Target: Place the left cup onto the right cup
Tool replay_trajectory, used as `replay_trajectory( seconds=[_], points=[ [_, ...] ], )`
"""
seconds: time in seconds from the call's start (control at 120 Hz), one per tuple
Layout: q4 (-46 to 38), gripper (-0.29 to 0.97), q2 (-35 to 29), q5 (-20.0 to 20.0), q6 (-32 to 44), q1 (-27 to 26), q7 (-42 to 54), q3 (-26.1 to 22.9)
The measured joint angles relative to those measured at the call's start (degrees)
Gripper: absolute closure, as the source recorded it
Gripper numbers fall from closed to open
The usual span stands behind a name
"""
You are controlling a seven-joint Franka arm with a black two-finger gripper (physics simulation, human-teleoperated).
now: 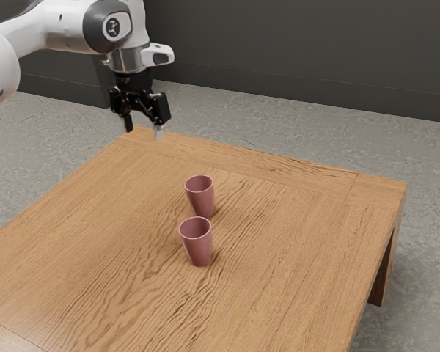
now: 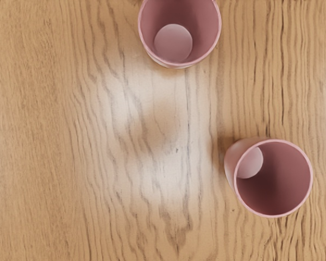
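The wooden counter (image 1: 293, 293) carries two pink cups at its middle. The white arm (image 1: 51, 29) holds the hand (image 1: 144, 130) high, well apart from them, fingers spread and empty. The nearer cup (image 1: 196, 240) stands upright just beside the farther cup (image 1: 199, 195), not touching.

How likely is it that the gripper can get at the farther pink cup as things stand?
Probably yes: the gripper hangs open, high off the table; the farther cup stands upright, apart from the nearer cup, with nothing over it.

White arm (image 1: 59, 26) with a dark grey joint cap (image 1: 114, 27) ended in a black gripper (image 1: 144, 130), one fingertip (image 1: 159, 135) perhaps silver.
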Motion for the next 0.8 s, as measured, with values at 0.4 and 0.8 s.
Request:
replay_trajectory(
  seconds=[0.4, 0.8],
  points=[
    [8.7, 0.0, 9.6, 1.9, 1.6, 0.0, -0.6, -0.3],
    [16.6, 0.0, 17.0, 3.6, 3.9, 0.0, -1.0, -1.0]
  ],
)
